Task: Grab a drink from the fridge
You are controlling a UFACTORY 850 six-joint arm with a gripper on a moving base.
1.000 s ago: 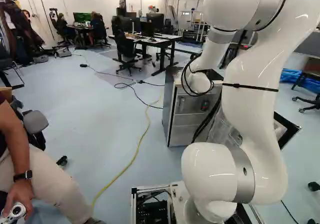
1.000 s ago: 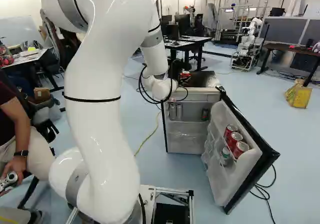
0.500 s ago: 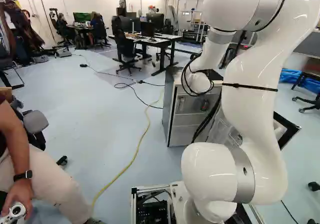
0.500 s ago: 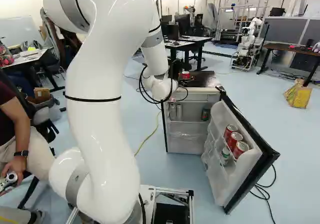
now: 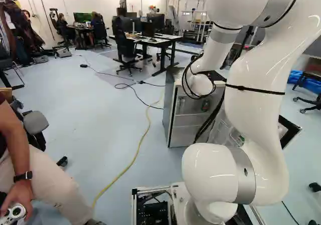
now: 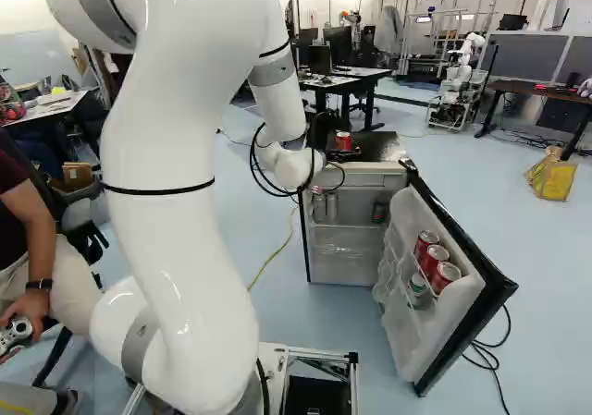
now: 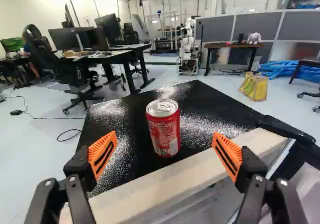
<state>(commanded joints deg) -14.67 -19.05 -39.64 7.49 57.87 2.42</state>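
In the right base view my gripper (image 6: 326, 141) shows partly, dark, beyond the white wrist and close to the red can (image 6: 343, 141). The wrist view has the gripper (image 7: 165, 154) wide open, orange pads well apart. Upright on the fridge's black top (image 7: 210, 109), the can (image 7: 163, 127) stands ahead of the fingers and between their lines, touched by neither. The fridge door (image 6: 462, 295) hangs open, bearing several red cans (image 6: 433, 258) and a green-and-white container (image 6: 417, 286). Inside the fridge are silvery cans (image 6: 326, 206) and a dark can (image 6: 379, 212).
The fridge's pale front edge (image 7: 200, 169) runs beneath the fingers. A seated person's leg (image 5: 50, 185) is at the left of the left base view. A yellow cable (image 5: 135, 157) crosses the floor. Beyond are desks (image 7: 120, 57), a yellow bag (image 7: 255, 87) and another robot (image 7: 187, 44).
My gripper has opened. The arm has drawn back a little from the can, which shows more fully on the fridge top in the right base view. The base has not moved.
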